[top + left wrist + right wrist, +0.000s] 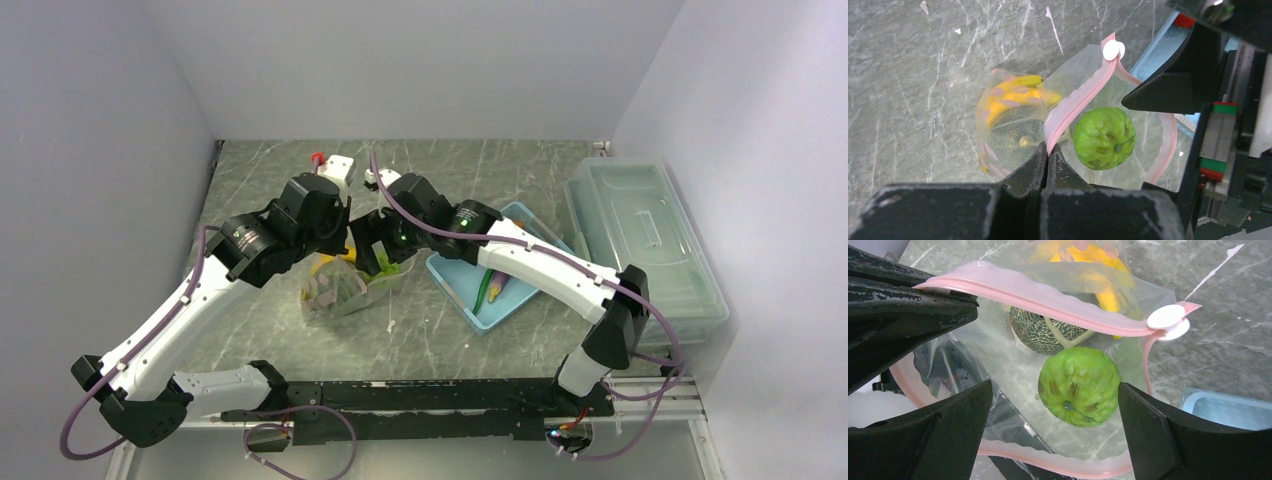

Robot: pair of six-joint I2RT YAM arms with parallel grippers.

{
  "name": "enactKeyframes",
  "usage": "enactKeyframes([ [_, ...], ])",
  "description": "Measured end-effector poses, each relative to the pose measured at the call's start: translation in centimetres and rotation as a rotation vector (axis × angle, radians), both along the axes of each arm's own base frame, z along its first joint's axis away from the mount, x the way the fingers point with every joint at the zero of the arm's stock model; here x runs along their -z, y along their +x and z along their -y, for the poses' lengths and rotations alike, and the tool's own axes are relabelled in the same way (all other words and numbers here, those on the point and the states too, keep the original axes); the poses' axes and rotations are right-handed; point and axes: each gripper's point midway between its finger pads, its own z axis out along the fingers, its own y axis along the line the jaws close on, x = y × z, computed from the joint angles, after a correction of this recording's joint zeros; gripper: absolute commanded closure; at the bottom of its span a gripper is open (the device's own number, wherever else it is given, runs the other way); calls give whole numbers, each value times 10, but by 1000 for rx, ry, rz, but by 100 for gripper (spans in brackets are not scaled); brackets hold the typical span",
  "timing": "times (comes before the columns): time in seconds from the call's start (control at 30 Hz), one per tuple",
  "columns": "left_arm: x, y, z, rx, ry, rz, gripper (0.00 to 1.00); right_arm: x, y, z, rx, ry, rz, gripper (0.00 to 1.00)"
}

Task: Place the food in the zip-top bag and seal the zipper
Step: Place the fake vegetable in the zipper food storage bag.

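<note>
Clear zip-top bag (980, 357) open, pink zipper (1048, 300) unsealed; bumpy green fruit (1079, 386) at mouth, netted melon (1035, 331), banana bunch (1013, 97) inside.

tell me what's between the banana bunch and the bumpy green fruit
The pink zipper strip, pinched by the left gripper, crosses between them in the left wrist view. The right wrist view also shows the netted melon there.

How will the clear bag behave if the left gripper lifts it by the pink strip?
Probably floppy: the zip-top bag is thin crinkled film, and its zipper bends in waves where the left gripper pinches it. It would likely sag under the banana bunch and round green fruit, which may roll inside.
</note>
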Motion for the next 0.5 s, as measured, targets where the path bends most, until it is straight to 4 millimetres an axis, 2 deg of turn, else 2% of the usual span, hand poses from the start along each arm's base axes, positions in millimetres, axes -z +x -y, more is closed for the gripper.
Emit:
enactKeyframes([
  [0.27,0,0,0,-3,-2,-1,100,-21,3,10,37,25,53,1],
  [0.5,0,0,0,-8,-3,-2,100,-58,6,32,100,67,141,7],
])
